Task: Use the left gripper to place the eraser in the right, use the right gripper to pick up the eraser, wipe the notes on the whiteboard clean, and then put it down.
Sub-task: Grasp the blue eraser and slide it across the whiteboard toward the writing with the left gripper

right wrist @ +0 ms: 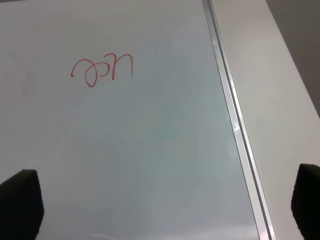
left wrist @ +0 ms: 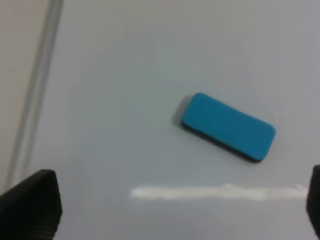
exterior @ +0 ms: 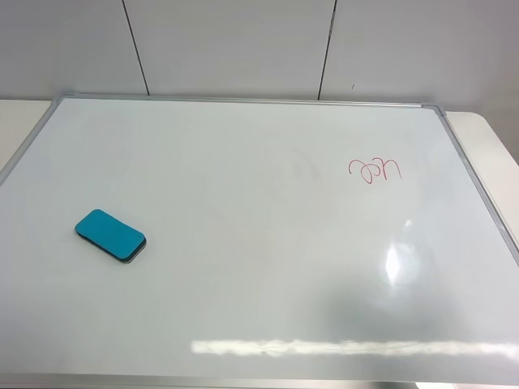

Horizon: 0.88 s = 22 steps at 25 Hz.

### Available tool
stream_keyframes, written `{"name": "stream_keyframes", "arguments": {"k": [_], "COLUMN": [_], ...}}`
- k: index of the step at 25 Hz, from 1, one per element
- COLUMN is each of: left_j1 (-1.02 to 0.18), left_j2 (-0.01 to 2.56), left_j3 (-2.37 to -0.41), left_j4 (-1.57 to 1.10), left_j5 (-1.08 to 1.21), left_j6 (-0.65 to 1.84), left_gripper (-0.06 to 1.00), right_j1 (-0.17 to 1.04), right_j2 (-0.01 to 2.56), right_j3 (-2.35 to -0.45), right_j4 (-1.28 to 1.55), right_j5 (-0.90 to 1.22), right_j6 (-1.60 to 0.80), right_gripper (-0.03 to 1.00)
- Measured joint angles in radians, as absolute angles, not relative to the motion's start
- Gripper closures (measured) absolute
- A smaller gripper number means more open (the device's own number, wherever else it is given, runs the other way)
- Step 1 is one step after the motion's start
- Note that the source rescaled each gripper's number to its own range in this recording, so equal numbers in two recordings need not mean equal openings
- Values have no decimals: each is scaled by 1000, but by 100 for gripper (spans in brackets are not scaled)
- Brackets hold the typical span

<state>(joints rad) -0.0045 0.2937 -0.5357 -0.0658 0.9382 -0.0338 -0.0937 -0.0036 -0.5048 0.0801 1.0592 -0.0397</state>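
- Checking exterior high cam: large glossy white whiteboard [exterior: 243, 267] w/ thin silver metal frame lies flat on cream tabletop [exterior: 16, 121] and fills most of the view.
- Small flat rounded-rect eraser [exterior: 110, 235], teal-blue top over dark felt underside, lies on board's left part. Teal side up, set at an angle, near left frame but not touching it.
- Red marker notes [exterior: 375, 169], a few looping chars, sit on board's right part toward far edge. Well apart from eraser, unwiped.
- Left wrist cam: black two-fingered left gripper [left wrist: 172, 207] hangs over the board. Fingers [left wrist: 30, 205] are spread wide, one at each side of the pic, nothing btwn them.
- Same cam: I see eraser [left wrist: 227, 126] lying beyond the tips, no contact. Bright light streak on board just beside it.
- Right wrist cam: black two-fingered right gripper [right wrist: 164, 202] also spread wide and empty; only the fingers' [right wrist: 20, 200] ends show.
- Notes [right wrist: 102, 70] lie ahead of right gripper on the board, clear of it. Silver frame and tabletop strip run alongside.
- Pale grey panelled wall [exterior: 227, 40] stands behind the table.
- Glare patch on board's near right part in exterior cam.
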Motion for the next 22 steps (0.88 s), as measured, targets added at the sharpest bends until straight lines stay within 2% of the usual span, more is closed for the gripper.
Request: {"name": "stream_keyframes", "arguments": {"k": [14, 16, 18, 22], "left_j1": [-5, -8, -35, -121], "left_j2": [849, 901, 952, 1040], "left_j3": [-536, -543, -564, -619], "left_j4": [-173, -181, -184, -192], "left_j5": [752, 748, 747, 742], "left_j6": [-35, -35, -46, -94], "left_gripper": [-6, -1, 17, 78], "right_j1": [-94, -94, -94, -94], "right_j2": [-4, -4, -4, -4], "right_j3": [-505, -505, -505, -505], "right_j4": [80, 80, 80, 80], "right_j5": [1059, 1059, 1059, 1059], "right_j6": [-40, -40, -40, -40], "right_gripper": [-3, -3, -3, -3]}}
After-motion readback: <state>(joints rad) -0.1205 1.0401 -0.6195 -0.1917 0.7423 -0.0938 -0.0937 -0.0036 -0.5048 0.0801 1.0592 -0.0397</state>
